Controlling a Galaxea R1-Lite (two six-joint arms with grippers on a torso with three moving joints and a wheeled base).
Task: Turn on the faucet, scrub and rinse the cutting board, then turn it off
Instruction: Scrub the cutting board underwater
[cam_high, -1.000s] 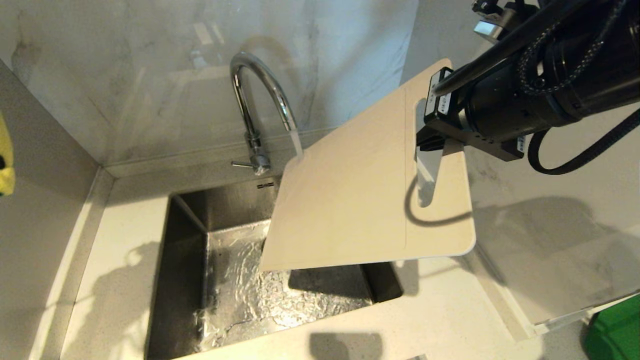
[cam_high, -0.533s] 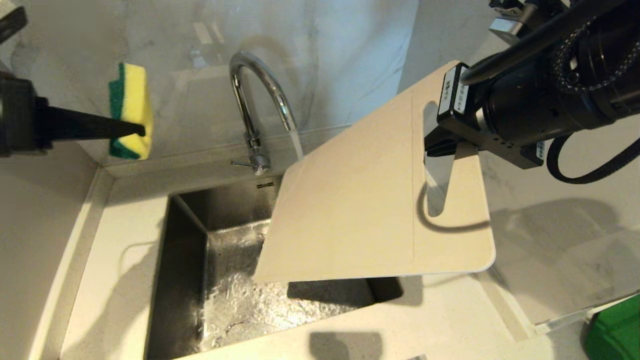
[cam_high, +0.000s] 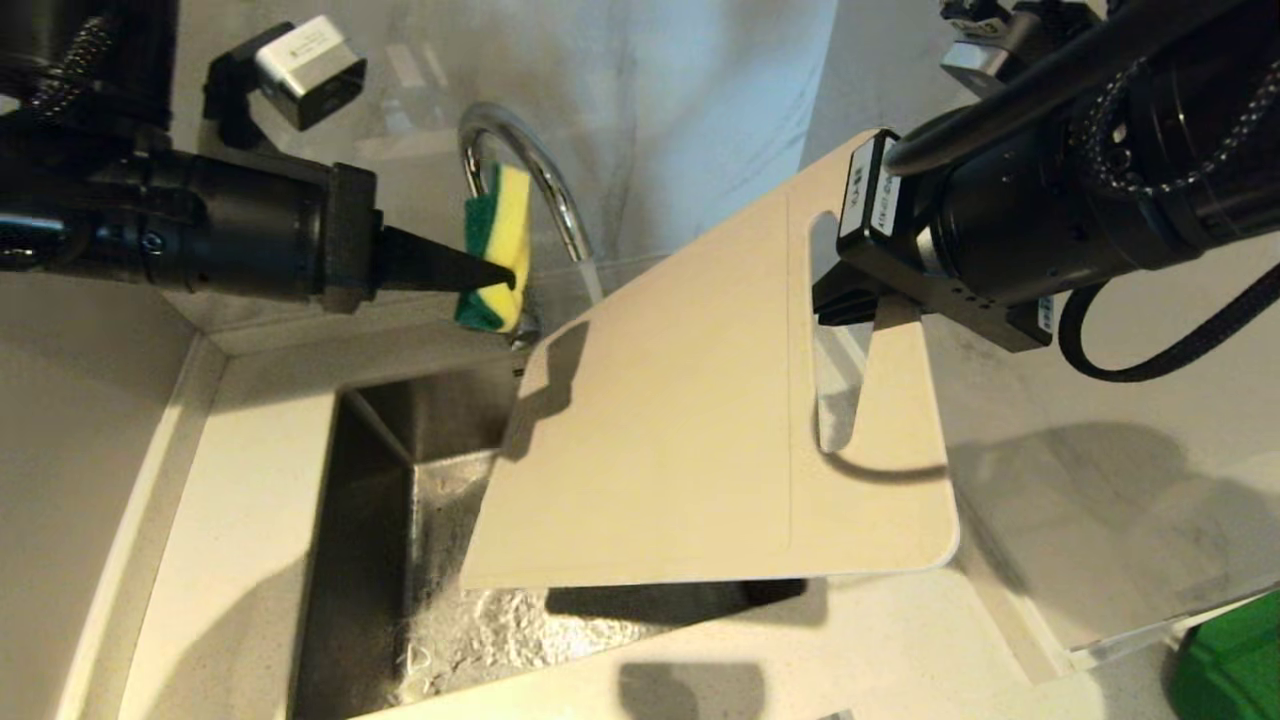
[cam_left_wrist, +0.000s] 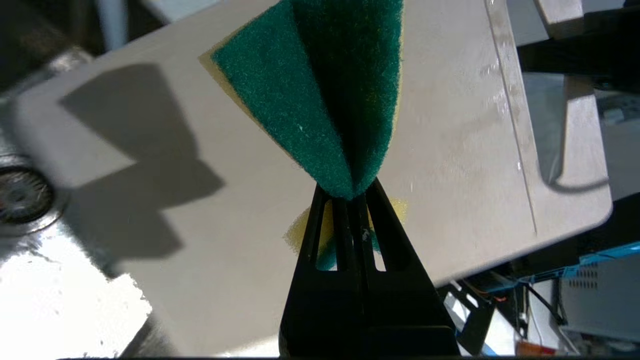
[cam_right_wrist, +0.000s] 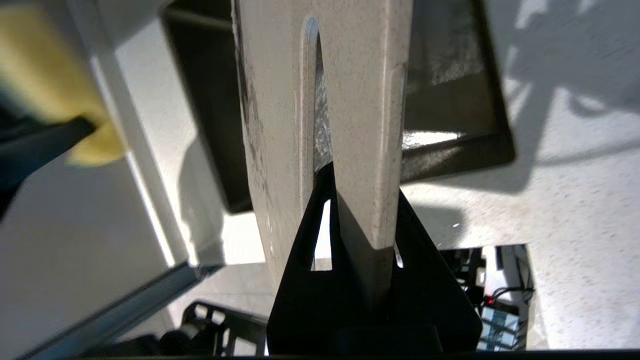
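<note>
Your right gripper (cam_high: 850, 300) jaws clamp the cutting board (cam_high: 690, 430) by its slot, tilted over the sink (cam_high: 380, 520) for runoff. Left gripper (cam_high: 505, 275) jaws pinch the sponge (cam_high: 495, 250) low down, ready to scrub.

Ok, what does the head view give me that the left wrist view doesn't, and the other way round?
Only the head view shows the faucet with water running from its spout and the right gripper clamped on the cutting board beside its slot handle. Only the left wrist view shows the sponge's green face pinched into a fold between the left gripper's fingers, hanging over the board's face. Both show the sponge, the tilted board and the sponge's shadow on it.
</note>
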